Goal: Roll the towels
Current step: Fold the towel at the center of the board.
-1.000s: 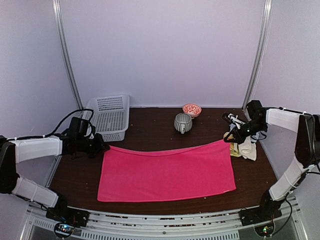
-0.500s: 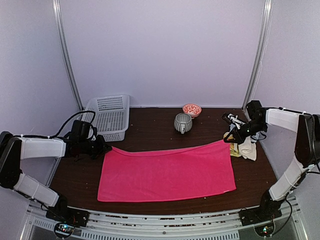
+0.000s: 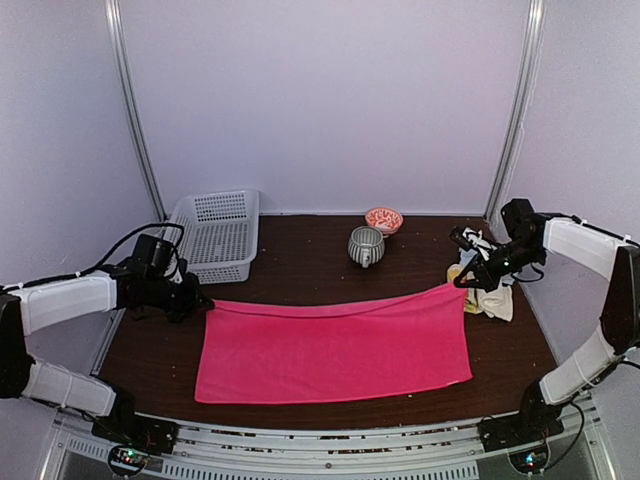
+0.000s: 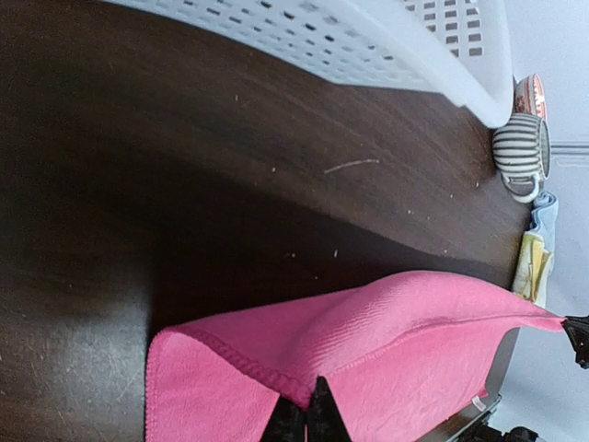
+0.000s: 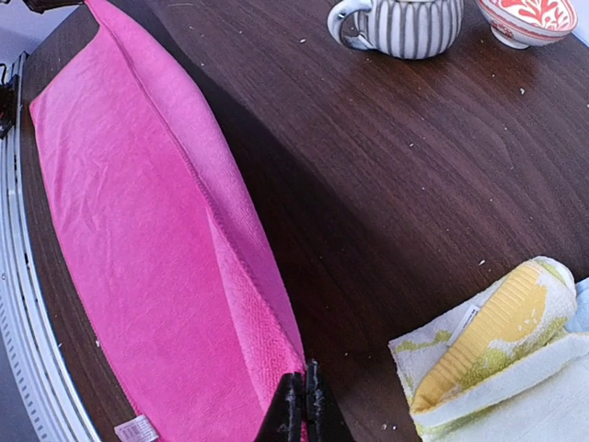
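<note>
Progress: rolling not begun, as far as I can judge. Pink towel (image 3: 335,345) lies spread open across the lower centre of the top view, near edge flat on the table (image 3: 300,270), with no turn of a roll anywhere. Its far edge is raised off the wood and sags in the middle. At the right edge sits a heap of other towels (image 3: 490,300) in yellow, cream and pale blue, bunched together; cannot tell whether any is rolled.

Left gripper (image 3: 203,302), left of centre: jaws pressed together, pinching the towel's far left corner. The wrist view confirms cloth between the tips.

Right gripper (image 3: 463,284), right of centre: likewise closed, nipping the far right corner.

Remaining: the whole roll, then the heap.
</note>
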